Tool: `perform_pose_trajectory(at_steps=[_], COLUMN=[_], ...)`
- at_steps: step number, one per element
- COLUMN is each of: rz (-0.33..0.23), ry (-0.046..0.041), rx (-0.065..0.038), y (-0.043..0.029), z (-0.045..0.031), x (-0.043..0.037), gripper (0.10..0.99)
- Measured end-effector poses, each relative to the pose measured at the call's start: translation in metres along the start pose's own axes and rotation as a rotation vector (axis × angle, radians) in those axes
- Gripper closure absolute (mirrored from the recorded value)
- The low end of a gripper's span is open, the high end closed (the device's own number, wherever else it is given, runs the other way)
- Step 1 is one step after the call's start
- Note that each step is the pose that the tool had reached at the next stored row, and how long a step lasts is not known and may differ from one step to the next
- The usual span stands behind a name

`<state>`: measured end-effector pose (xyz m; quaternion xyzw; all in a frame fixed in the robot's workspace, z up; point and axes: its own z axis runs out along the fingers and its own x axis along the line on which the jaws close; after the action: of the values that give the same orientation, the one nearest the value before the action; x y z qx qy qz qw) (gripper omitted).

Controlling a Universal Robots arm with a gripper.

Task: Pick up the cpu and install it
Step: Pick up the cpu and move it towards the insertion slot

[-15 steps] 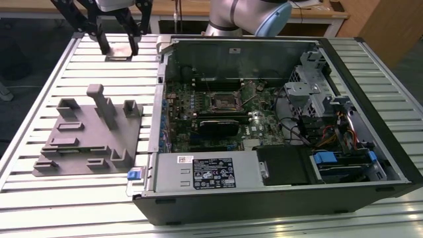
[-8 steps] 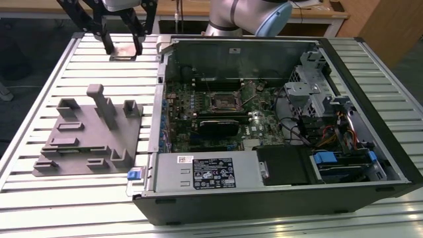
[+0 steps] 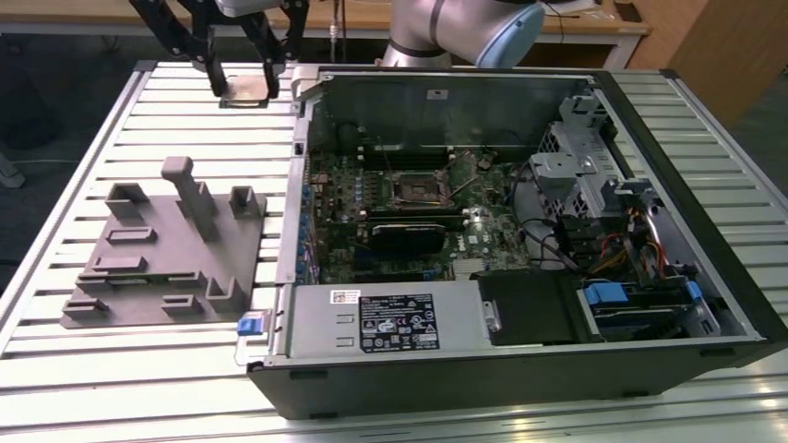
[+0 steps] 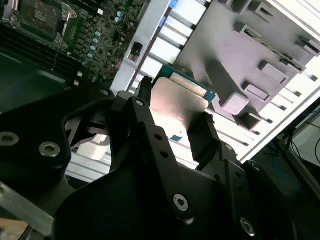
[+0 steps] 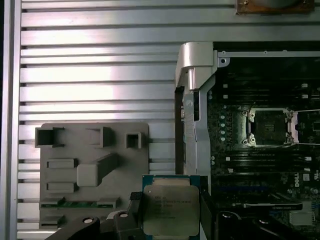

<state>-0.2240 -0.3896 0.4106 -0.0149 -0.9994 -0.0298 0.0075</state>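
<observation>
We found the pincer [image 3: 245, 83] clamped on the cpu [image 5: 171, 210], one finger on each of two opposite edges and the silvery top facing up. In the exterior view it hung above the slatted tabletop [image 3: 148, 369], outside the open case [image 3: 518, 388], at about ten o'clock from the socket [image 3: 415, 189]. The grey fixture plate [image 3: 173, 249] lay at roughly seven o'clock from the chip. The socket looked open and empty on the motherboard [image 3: 369, 240], well apart from the chip. We judged the grip the first risk: thin edges give little hold, so a jolt could tilt or drop the chip. We also thought the case wall between chip and socket could catch it. A skewed or wrongly turned descent could bend the socket's contacts.
</observation>
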Motion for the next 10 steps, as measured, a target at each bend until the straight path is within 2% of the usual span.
perform_pose_trajectory(at_steps=[7, 10], rz=[0.0, 0.0], ry=[0.0, 0.0001], rx=[-0.002, -0.003], y=[0.0012, 0.0014], z=[0.0001, 0.0002], x=[-0.0163, -0.021], gripper=[0.545, 0.545])
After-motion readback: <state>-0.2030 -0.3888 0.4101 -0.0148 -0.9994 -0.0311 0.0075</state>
